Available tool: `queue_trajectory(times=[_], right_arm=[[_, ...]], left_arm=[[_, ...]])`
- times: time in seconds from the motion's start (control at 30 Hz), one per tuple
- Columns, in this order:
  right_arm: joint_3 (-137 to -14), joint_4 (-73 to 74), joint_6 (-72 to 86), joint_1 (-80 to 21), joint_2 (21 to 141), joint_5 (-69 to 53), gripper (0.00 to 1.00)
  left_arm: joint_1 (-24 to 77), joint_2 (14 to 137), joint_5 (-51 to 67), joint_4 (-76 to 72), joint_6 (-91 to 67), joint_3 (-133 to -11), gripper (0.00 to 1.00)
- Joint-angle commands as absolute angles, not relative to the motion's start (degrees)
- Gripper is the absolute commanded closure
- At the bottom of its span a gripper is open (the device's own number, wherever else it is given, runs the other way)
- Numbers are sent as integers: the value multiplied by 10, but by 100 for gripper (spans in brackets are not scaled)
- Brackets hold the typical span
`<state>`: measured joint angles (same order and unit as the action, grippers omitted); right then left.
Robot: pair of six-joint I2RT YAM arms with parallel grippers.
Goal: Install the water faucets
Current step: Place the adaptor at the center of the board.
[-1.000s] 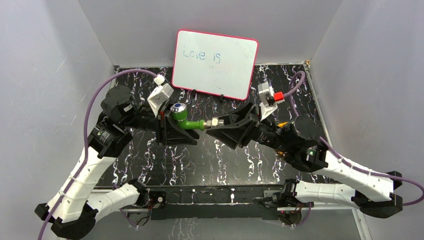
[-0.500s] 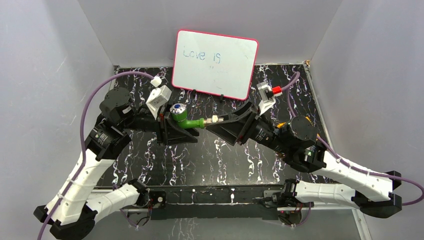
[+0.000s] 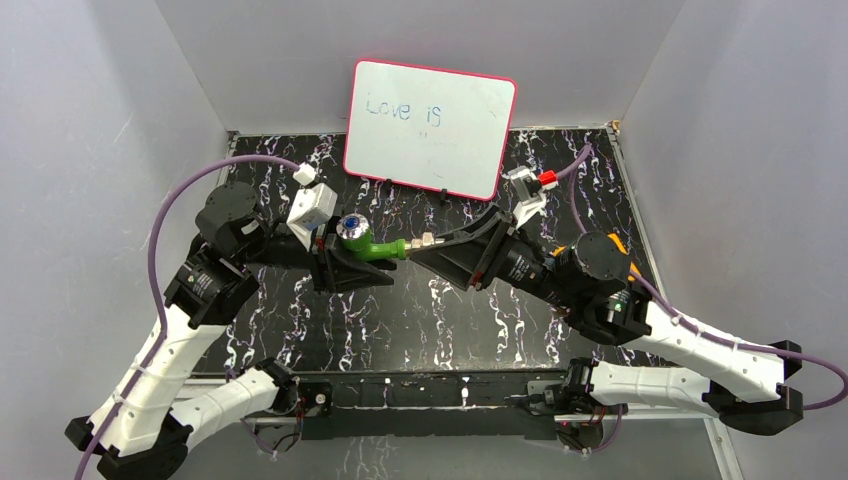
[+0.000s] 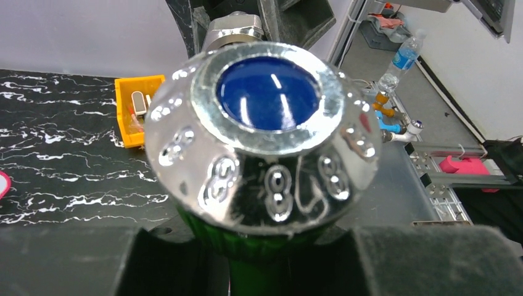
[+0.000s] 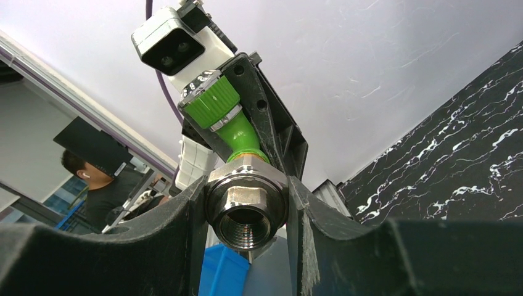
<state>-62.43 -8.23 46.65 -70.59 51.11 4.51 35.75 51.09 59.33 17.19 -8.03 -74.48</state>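
The green water faucet (image 3: 375,245) hangs above the table's middle, held between both arms. Its round blue-and-silver knob (image 4: 262,132) fills the left wrist view. My left gripper (image 3: 345,262) is shut on the faucet's green body (image 4: 259,271) just under the knob. The silver threaded end fitting (image 5: 247,209) points right, and my right gripper (image 3: 432,243) is shut on it, one finger pressed to each side. In the right wrist view the fitting's open threaded bore faces the camera, with the green spout (image 5: 213,102) behind it.
A whiteboard (image 3: 430,125) with writing leans on the back wall. An orange tray (image 4: 137,108) with a small white piece sits on the black marbled table (image 3: 400,320) near the right arm. Grey walls close the sides.
The faucet and both grippers have barely shifted. The right wrist has rolled, and the left wrist has turned a little. Both grips are unchanged.
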Motion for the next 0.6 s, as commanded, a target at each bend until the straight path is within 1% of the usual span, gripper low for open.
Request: queue_trajectory(times=[0.0,0.57], right_arm=[[-639,-28,468,-707,526,46,100],[-645,19,490,-707,500,22,100]], left_arm=[[366,489,638,112,-29,-750,100],[365,470,664,135,89,-739,100]])
